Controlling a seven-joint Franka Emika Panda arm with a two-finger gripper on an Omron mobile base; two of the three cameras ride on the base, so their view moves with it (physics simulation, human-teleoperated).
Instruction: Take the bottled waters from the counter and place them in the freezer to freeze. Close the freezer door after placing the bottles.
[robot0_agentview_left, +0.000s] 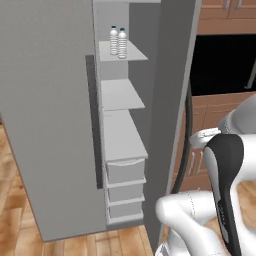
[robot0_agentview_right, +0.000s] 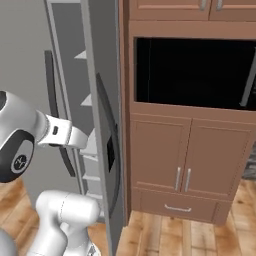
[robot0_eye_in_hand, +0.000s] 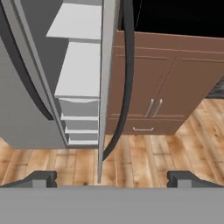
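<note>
Two bottled waters (robot0_agentview_left: 118, 41) stand upright and side by side, touching or nearly so, on the top pale shelf (robot0_agentview_left: 131, 53) inside the freezer (robot0_agentview_left: 125, 125), far above and ahead of our claw (robot0_eye_in_hand: 112, 178). We see the claw spread wide, its two dark fingertips (robot0_eye_in_hand: 40, 178) set well apart and holding nothing, touching nothing. Straight ahead of the claw, between its tips, runs the thin edge of the freezer door (robot0_eye_in_hand: 106, 87), which stands open; its long dark handle (robot0_eye_in_hand: 126, 78) curves just to the right of that edge. To the left of the edge, the lower shelves and stacked pale drawers (robot0_eye_in_hand: 81, 120) show in the open gap. To the right of the claw, brown wooden cabinets (robot0_eye_in_hand: 159, 94) sit under a black oven recess (robot0_agentview_right: 192, 70), above a wood plank floor (robot0_eye_in_hand: 144, 159). The bottles' caps are dark blue-green.
</note>
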